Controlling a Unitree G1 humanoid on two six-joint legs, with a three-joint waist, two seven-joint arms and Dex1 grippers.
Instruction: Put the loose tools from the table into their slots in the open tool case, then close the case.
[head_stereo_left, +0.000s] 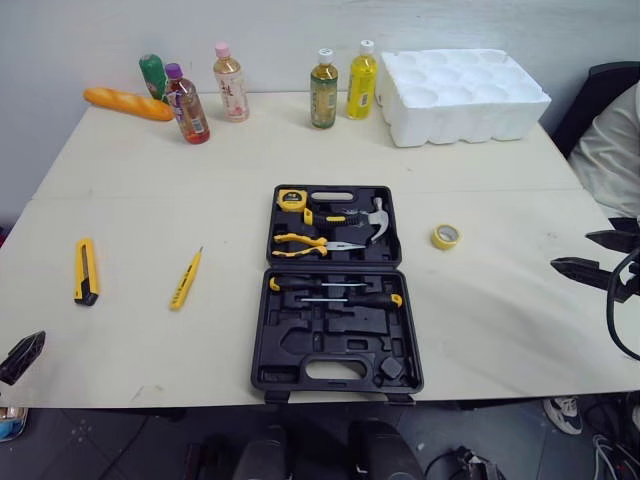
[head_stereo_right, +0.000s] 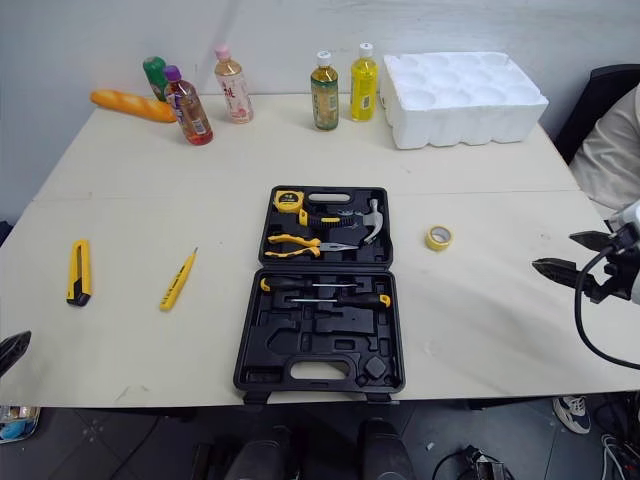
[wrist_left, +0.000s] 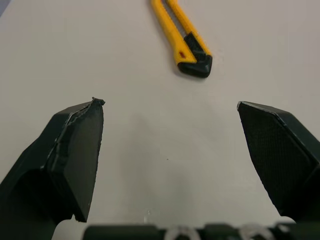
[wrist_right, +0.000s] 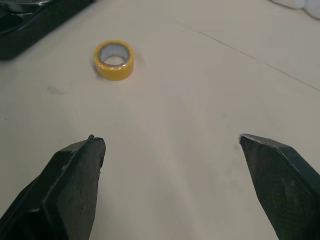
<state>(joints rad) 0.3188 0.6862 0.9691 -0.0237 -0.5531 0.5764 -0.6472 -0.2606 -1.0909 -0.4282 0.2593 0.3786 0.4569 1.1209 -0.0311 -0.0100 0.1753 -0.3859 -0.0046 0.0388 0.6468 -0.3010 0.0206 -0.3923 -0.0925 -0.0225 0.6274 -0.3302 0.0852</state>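
Note:
The open black tool case (head_stereo_left: 335, 290) lies in the middle of the table, holding a tape measure, hammer, pliers and two screwdrivers. Loose on the table to its left are a yellow utility knife (head_stereo_left: 86, 271) and a yellow tester screwdriver (head_stereo_left: 186, 279). A yellow tape roll (head_stereo_left: 446, 236) lies to its right. My left gripper (wrist_left: 170, 155) hovers open near the table's front left edge, short of the utility knife (wrist_left: 182, 40). My right gripper (wrist_right: 172, 180) is open at the right edge, with the tape roll (wrist_right: 114, 60) ahead of it.
Several drink bottles (head_stereo_left: 323, 90) and a bread loaf (head_stereo_left: 127, 103) stand along the back of the table. A white foam tray (head_stereo_left: 462, 92) sits at the back right. A person's sleeve (head_stereo_left: 612, 150) and a dark chair are beyond the right edge.

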